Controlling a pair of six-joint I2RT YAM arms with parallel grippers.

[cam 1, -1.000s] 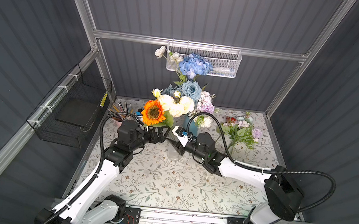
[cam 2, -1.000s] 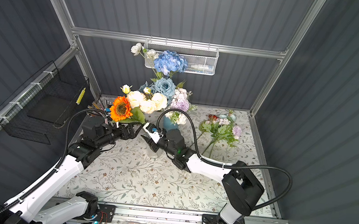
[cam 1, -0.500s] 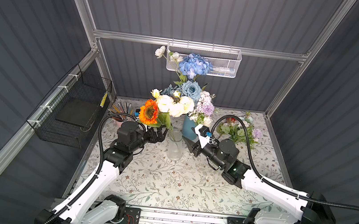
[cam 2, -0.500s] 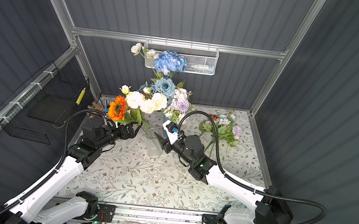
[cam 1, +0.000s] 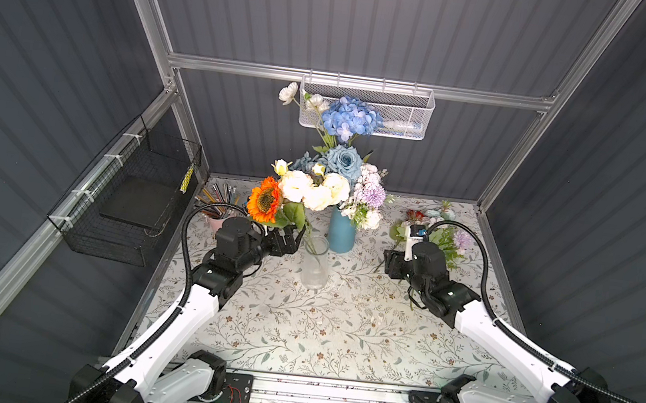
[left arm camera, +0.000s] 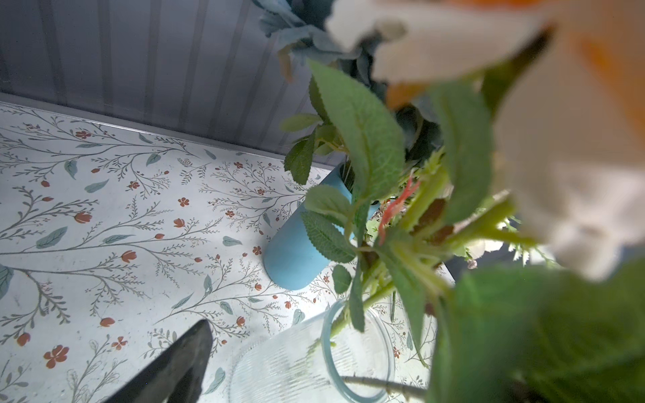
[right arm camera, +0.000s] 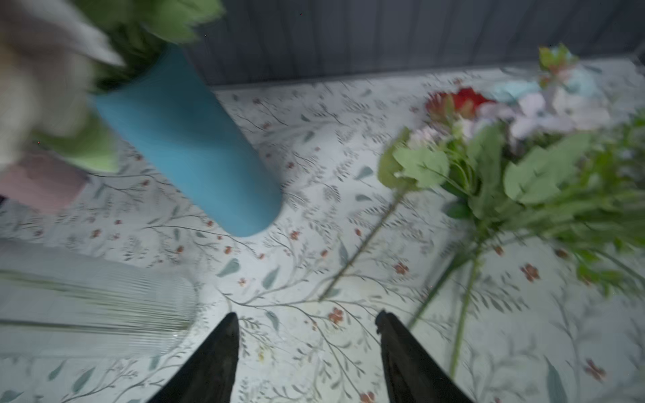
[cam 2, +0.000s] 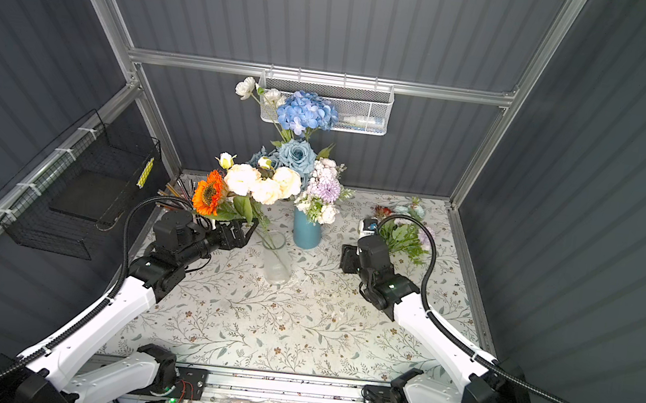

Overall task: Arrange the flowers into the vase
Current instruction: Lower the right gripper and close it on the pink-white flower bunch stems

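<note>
**two vases filled near the desk's far edge, loose stems in the corner**

the clear ribbed glass vase stands upright on the desk, midway across and toward the far edge. green stems lean into its mouth, and the orange sunflower tilts out over its left side. just behind it, the blue vase holds the blue hydrangea, a dusty-blue rose and lilac blossoms. cream blossoms sit between the two bunches, and it is not clear which vase holds them.

the left gripper hangs just beside the glass vase's rim, under the sunflower's leaves, its jaws spread wide. the right gripper hovers over the desk to the right of the blue vase. its jaws are apart, with only the floral covering between them.

the loose flowers lie in the far right corner, a red bloom among them. a pink cup in the far left corner holds pencils. a white mesh basket on the back wall holds a small white tube.
</note>
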